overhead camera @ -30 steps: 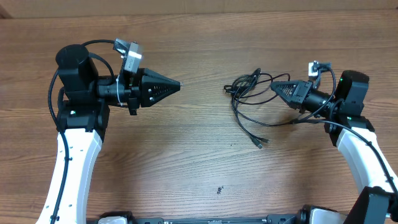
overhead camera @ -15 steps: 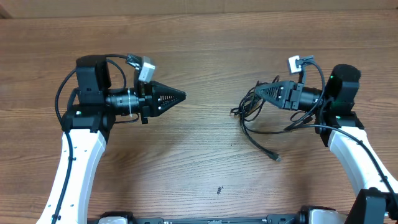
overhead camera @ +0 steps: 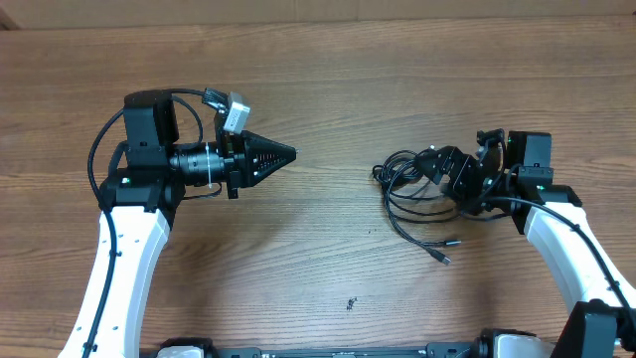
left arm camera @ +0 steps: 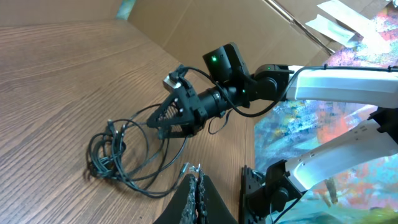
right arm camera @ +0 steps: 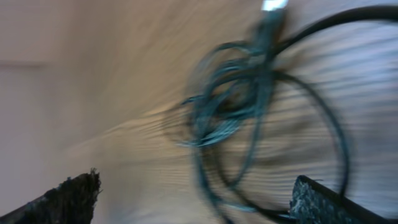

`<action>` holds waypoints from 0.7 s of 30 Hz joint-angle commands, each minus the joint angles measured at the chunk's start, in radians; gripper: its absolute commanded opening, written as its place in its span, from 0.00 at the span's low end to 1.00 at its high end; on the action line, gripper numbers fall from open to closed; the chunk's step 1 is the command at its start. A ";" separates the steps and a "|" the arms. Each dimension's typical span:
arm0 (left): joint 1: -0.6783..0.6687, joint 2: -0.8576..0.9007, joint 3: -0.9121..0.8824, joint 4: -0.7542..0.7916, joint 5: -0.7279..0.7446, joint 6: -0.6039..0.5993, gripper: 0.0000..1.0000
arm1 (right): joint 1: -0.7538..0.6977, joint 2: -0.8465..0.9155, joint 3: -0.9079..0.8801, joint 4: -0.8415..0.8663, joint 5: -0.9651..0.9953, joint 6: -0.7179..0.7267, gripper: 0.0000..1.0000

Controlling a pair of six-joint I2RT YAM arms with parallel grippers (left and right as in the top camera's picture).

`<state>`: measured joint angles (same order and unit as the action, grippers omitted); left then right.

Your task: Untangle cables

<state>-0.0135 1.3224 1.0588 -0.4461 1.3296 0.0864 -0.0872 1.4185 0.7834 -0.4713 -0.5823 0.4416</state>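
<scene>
The cables [overhead camera: 409,191] lay in a knotted bundle on the table's [overhead camera: 328,70] right side. The right gripper [overhead camera: 449,171] hung at the bundle's edge, fingers wide, holding nothing — apparently choosing a strand to grasp. The left gripper [overhead camera: 286,154] sat well apart, pinched together, empty. Next it would need one loop — not the clump.

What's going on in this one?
Two robot arms are working on a tangle of thin black cables lying on a wooden table. The right gripper sits right at the tangle with its jaws wide open and grips nothing; the right wrist view is blurred. The left gripper is shut and empty, pointing toward the cables from well off to the side. The cables are not yet separated.
</scene>
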 commanded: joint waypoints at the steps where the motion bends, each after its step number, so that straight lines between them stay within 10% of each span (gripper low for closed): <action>1: -0.002 -0.019 -0.005 0.002 -0.015 0.034 0.04 | -0.015 -0.003 0.003 -0.015 0.254 -0.084 1.00; 21: -0.002 -0.019 -0.005 0.001 -0.063 0.042 0.04 | -0.103 -0.003 0.003 0.020 0.357 -0.608 1.00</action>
<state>-0.0135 1.3224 1.0588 -0.4461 1.2774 0.0925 -0.1883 1.4185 0.7834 -0.4545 -0.2104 0.0189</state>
